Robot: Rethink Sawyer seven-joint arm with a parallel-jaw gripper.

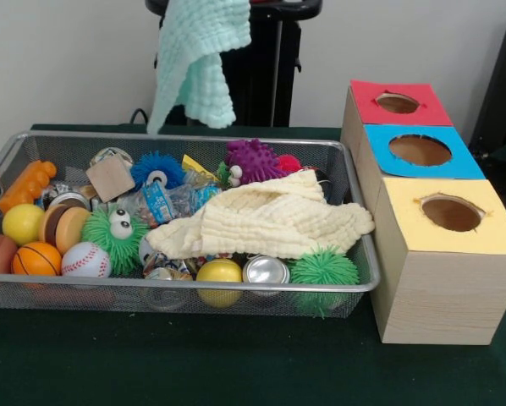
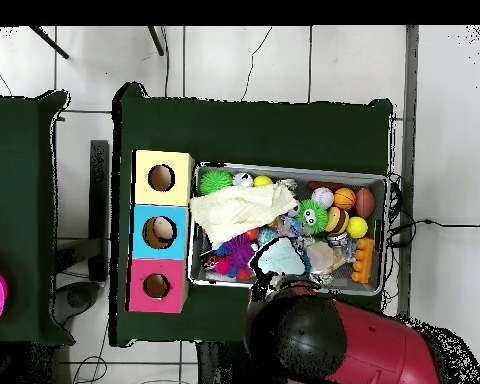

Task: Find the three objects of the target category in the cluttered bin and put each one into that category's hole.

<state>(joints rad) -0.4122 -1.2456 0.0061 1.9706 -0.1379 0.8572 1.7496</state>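
Front view showed a mint cloth (image 1: 198, 59) hanging from the arm above the bin's (image 1: 367, 279) far rim; the gripper itself stayed out of view above the picture's top edge, so whether it pinched the cloth I could not tell. Overhead, the mint cloth (image 2: 281, 257) hung over the bin's (image 2: 384, 235) near side. A cream cloth (image 1: 270, 222) lay across the toys. Beside the bin stood the box (image 1: 443, 288) with red (image 1: 397, 103), blue (image 1: 420, 150) and yellow (image 1: 451, 212) holes.

The red and black arm (image 2: 329, 340) reaches over the table's edge; its gripper is hidden from sight.
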